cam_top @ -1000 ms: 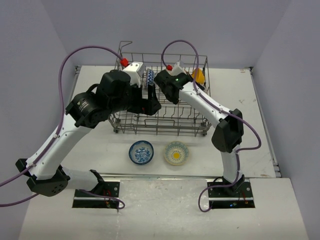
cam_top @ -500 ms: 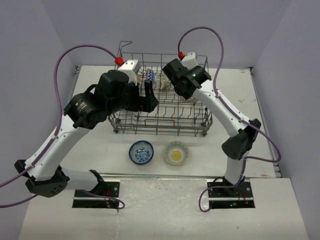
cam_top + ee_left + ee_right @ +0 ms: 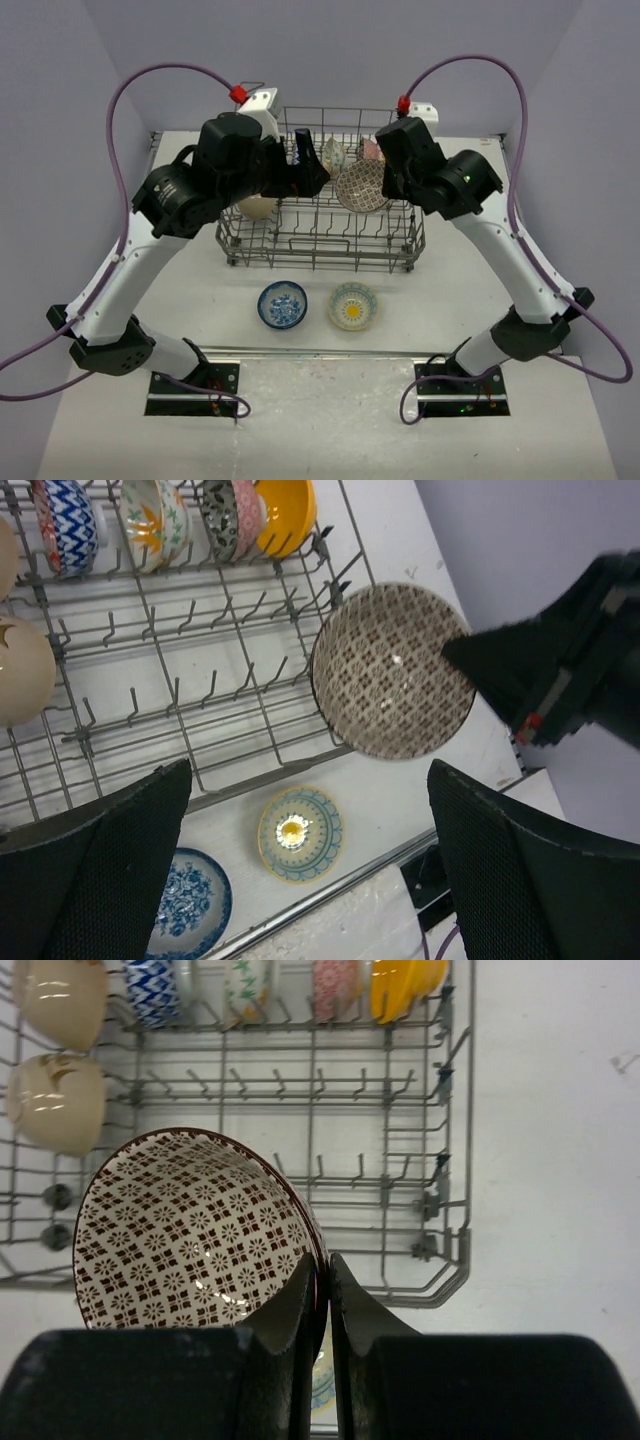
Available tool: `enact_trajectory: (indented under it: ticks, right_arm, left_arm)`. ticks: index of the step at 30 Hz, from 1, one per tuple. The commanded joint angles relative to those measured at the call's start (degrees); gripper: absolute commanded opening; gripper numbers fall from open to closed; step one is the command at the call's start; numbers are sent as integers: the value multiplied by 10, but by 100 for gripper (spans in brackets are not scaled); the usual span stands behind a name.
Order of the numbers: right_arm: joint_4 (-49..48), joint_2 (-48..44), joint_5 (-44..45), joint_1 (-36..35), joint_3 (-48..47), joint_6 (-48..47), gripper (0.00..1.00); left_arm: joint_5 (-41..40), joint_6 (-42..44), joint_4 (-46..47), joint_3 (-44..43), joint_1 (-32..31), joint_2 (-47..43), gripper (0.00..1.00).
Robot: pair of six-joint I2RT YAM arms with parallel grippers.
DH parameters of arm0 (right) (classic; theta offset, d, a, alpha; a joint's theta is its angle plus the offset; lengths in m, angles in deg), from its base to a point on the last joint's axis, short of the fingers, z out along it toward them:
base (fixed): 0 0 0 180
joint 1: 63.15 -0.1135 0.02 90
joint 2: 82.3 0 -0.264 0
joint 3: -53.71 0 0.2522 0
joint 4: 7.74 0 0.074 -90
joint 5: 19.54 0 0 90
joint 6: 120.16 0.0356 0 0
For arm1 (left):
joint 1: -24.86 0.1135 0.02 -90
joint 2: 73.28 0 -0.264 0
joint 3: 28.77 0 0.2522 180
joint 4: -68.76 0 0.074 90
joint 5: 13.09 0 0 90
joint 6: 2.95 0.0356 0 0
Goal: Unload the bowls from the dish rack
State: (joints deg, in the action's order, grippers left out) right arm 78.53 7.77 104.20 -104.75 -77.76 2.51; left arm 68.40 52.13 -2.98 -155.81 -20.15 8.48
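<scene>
The right gripper (image 3: 327, 1280) has its two fingers nearly closed, pinching the rim of a brown-and-white patterned bowl (image 3: 190, 1230). One finger is inside the rim and one outside. The bowl hangs to the left of the fingers in the wrist view, its open side facing the camera, held above the tines of the dish rack (image 3: 465, 1110).

Beyond the fingertips, along the rack's far row, stand a blue zigzag bowl (image 3: 155, 985), a green-and-orange bowl (image 3: 245, 985), a pinkish bowl (image 3: 335, 985) and an orange-yellow bowl (image 3: 400, 985). Two plain beige bowls (image 3: 55, 1100) sit at the far left.

The left gripper (image 3: 308, 770) is spread wide and holds nothing. It hovers over the rack, with the held bowl ahead of it and to its right. Below its fingers, on the table (image 3: 180, 290) in front of the rack, a blue bowl (image 3: 283, 304) and a yellow-centred bowl (image 3: 354, 306) stand side by side, apart.
</scene>
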Motion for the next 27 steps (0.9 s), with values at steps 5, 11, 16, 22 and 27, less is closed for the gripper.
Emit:
enact_trajectory:
  ticks: [5,11,16,22,27]
  right_arm:
    - [-111,-118,-119,-91,102,99,0]
    - [-263,-166,-184,-172,285,202,0]
    - [-341,-154,-193,-205,354,271,0]
    - [-376,-92,-186,-230,376,292,0]
    - [-403,-54,-193,-232,413,296,0]
  left_arm:
    - [-116,-37,-21,-108,5,-50,100]
    - [-185,-60,-16,-31,5,-135,100]
    - [-197,-67,-47,-27,5,-149,100]
    - [-190,-75,-49,18,5,-172,100]
    - [-165,-75,-50,36,5,-177,100]
